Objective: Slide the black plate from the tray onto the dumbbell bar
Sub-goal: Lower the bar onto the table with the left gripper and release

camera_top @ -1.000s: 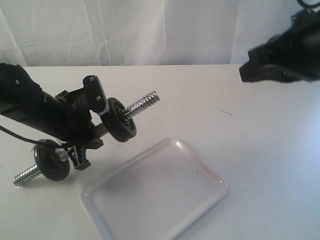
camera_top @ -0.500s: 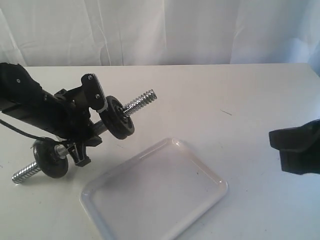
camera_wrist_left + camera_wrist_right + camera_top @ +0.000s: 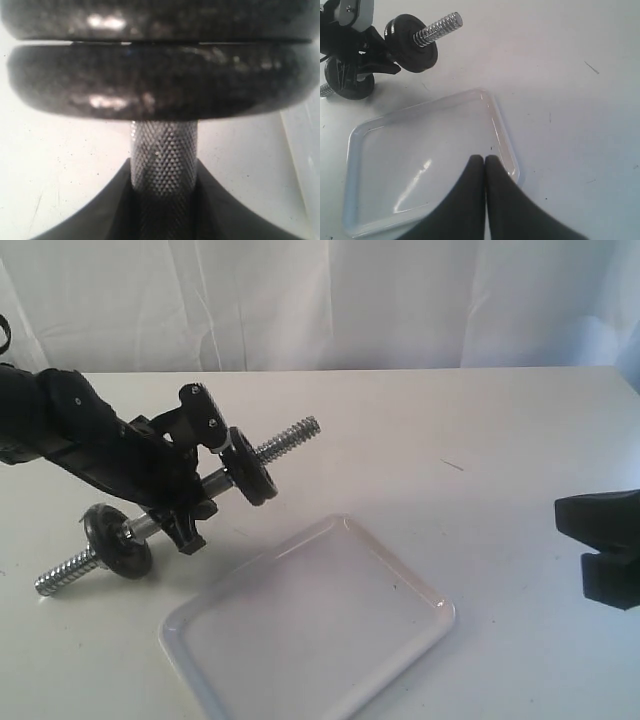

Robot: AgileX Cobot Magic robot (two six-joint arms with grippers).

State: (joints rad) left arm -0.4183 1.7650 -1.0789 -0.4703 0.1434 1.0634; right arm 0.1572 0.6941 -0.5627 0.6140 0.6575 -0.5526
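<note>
My left gripper (image 3: pixel 190 498) is shut on the knurled middle of the dumbbell bar (image 3: pixel 215 483) and holds it tilted above the table, one threaded end (image 3: pixel 290 437) up. The black plate (image 3: pixel 252 466) sits on the bar at that raised end, pressed against a second black disc. In the left wrist view both discs fill the frame beyond the gripper (image 3: pixel 164 170), the near one (image 3: pixel 155 80) against the far one (image 3: pixel 155 20). Another black disc (image 3: pixel 118 540) sits near the low end. The white tray (image 3: pixel 420 590) holds nothing. My right gripper (image 3: pixel 485 161) is shut and empty well to the right of the tray.
The white table (image 3: pixel 480 440) runs back to a white curtain (image 3: pixel 330 300). My right arm (image 3: pixel 605 545) shows as a dark block at the right edge of the exterior view. The bar's low threaded end (image 3: pixel 62 575) hangs just above the table.
My right arm has dropped from the upper right to the lower right edge of the exterior view. My left gripper has shifted the bar slightly up and to the right.
</note>
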